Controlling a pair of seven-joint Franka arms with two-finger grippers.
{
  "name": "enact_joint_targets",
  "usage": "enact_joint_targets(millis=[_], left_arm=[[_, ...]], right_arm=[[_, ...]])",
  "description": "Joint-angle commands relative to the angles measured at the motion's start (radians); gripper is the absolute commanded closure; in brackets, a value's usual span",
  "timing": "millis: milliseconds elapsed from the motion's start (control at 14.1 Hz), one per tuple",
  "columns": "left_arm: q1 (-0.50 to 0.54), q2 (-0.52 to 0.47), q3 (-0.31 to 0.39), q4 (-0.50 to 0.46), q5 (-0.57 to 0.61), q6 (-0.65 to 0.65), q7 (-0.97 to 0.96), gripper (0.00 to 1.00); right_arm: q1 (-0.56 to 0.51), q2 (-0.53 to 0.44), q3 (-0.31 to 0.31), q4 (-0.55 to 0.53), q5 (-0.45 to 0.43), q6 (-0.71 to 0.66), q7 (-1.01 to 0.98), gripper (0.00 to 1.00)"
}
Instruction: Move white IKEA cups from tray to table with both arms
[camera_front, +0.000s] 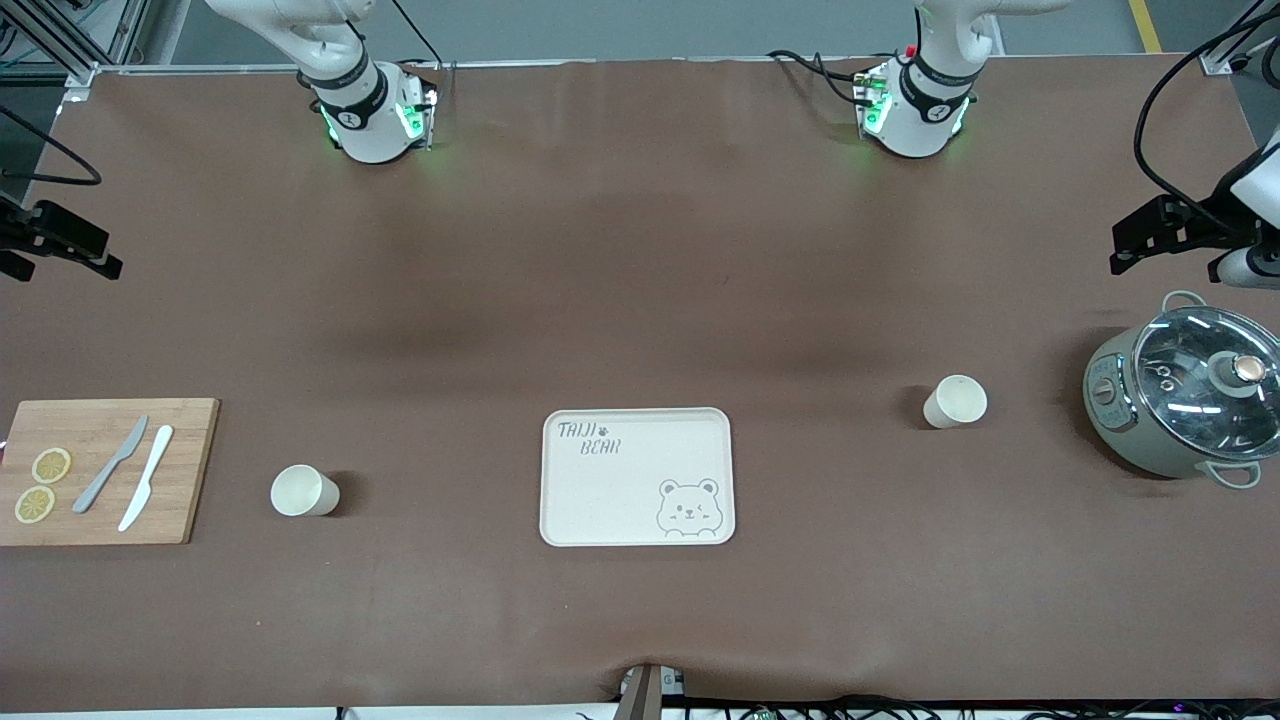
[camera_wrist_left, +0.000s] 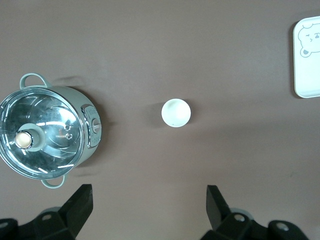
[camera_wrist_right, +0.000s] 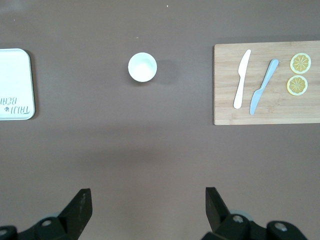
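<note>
One white cup stands upright on the brown table toward the left arm's end, between the bear tray and a pot. It shows in the left wrist view. The other white cup stands upright toward the right arm's end, between the tray and a cutting board. It shows in the right wrist view. My left gripper hangs open and empty high over the table near the pot, also seen in the front view. My right gripper hangs open and empty over the table, also in the front view.
A grey-green pot with a glass lid stands at the left arm's end. A wooden cutting board with two knives and two lemon slices lies at the right arm's end. The tray lies in the middle, near the front camera.
</note>
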Motion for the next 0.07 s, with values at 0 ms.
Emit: enact_joint_targets(millis=[0], left_arm=[[0.002, -0.002, -0.005, -0.003, 0.013, 0.01, 0.004, 0.0]], right_arm=[[0.001, -0.005, 0.0, 0.008, -0.019, -0.002, 0.014, 0.0]])
